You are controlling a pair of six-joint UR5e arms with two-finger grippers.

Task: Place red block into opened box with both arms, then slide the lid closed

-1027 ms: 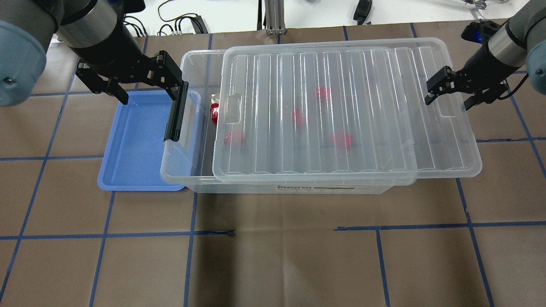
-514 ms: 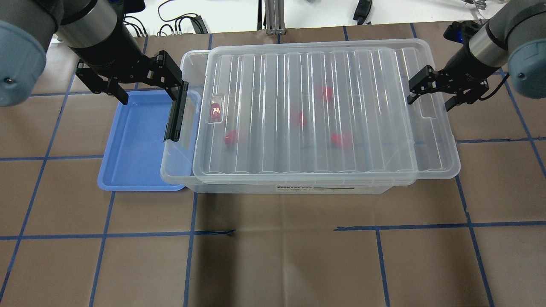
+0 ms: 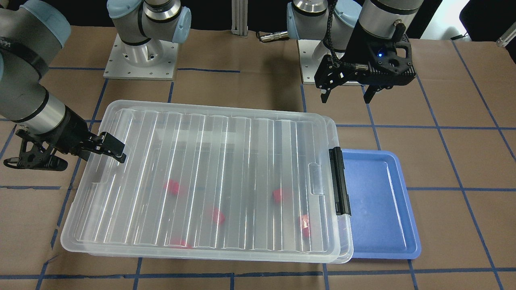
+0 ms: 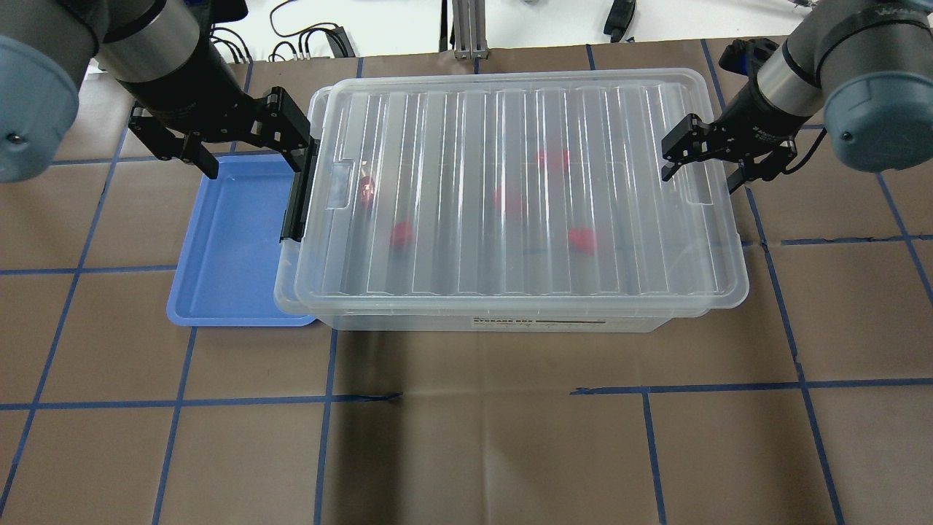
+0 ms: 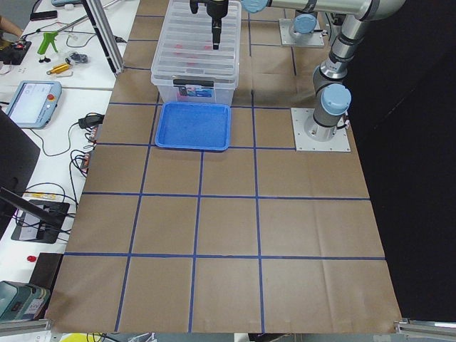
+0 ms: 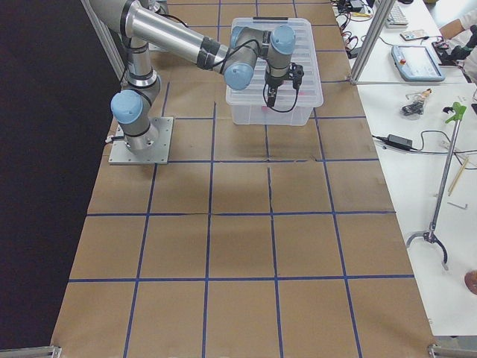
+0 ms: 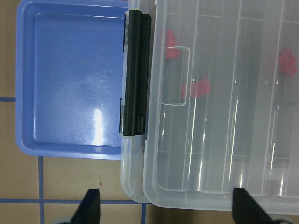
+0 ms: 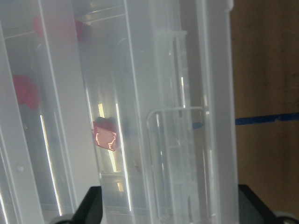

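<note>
The clear box (image 4: 510,321) lies across the table's far half, its black latch (image 4: 295,197) at the left end. The ribbed lid (image 4: 510,131) covers nearly all of it, overhanging a little at the right, with a strip of box rim showing by the latch. Several red blocks, such as one (image 4: 582,238) and another (image 3: 172,187), show blurred through the lid. My right gripper (image 4: 698,181) is open at the lid's right-end tab, fingers against the lid (image 8: 154,116). My left gripper (image 4: 255,169) hangs open above the latch end, holding nothing (image 7: 168,207).
A blue tray (image 4: 226,248) sits against the box's left end, partly under its rim, and holds nothing. Brown paper with blue tape lines covers the table. Cables and a metal post stand behind the box. Benches with tools flank the table in both side views.
The lid has slid left across the box, from a little off to almost covering it, and my right gripper moved left with it. The left arm has stayed still.
</note>
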